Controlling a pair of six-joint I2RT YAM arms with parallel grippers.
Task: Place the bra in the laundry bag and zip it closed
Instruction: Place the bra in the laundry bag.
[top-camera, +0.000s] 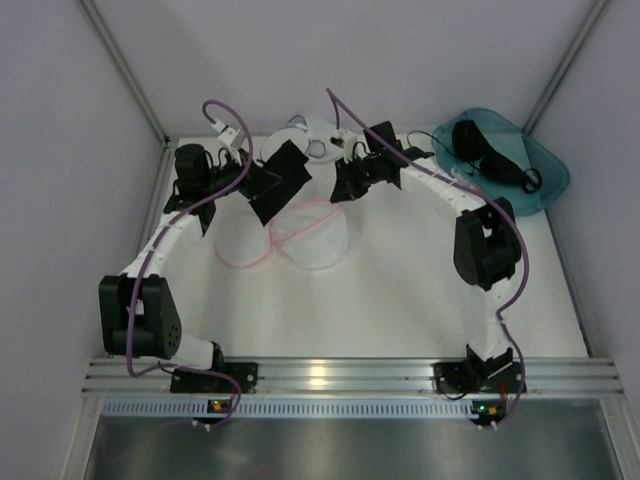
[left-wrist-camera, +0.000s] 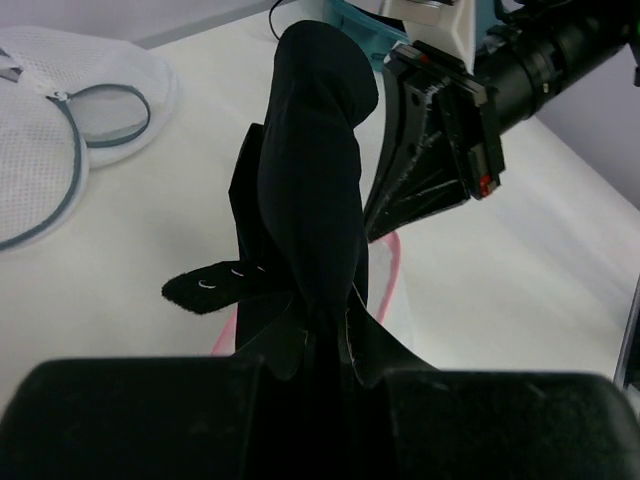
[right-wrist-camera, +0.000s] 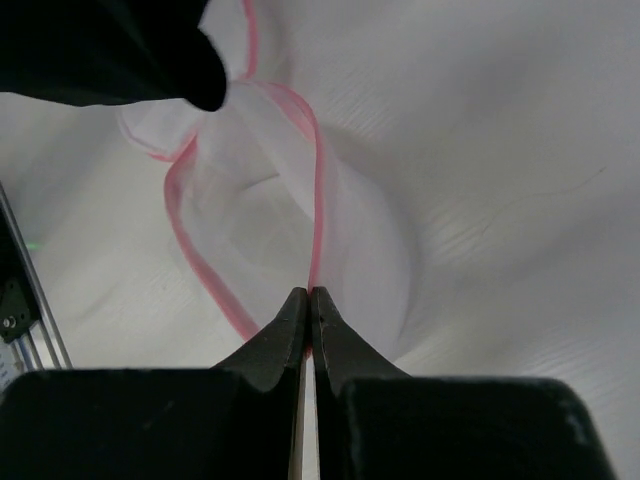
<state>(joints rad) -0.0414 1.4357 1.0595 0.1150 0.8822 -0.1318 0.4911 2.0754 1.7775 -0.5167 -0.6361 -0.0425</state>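
Left gripper (left-wrist-camera: 325, 345), clamped on the black bra (left-wrist-camera: 310, 170), holds it over the counter (left-wrist-camera: 500, 280) as the right gripper (right-wrist-camera: 308, 296) pinches the rim of the pink-rimmed bag (right-wrist-camera: 265, 230); the grey-rimmed laundry bag (left-wrist-camera: 35, 150) lies apart. The mouth should gape wide before lowering.

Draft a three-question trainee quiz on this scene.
1. True or false: the left end effector grips a black bra.
2. The right end effector is shut on: A) the rim of the pink-rimmed mesh bag; B) the bra; C) nothing.
3. Fill in: the teal bin sits at the far ____ corner of the table.
Key: 1 true; 2 A; 3 right.
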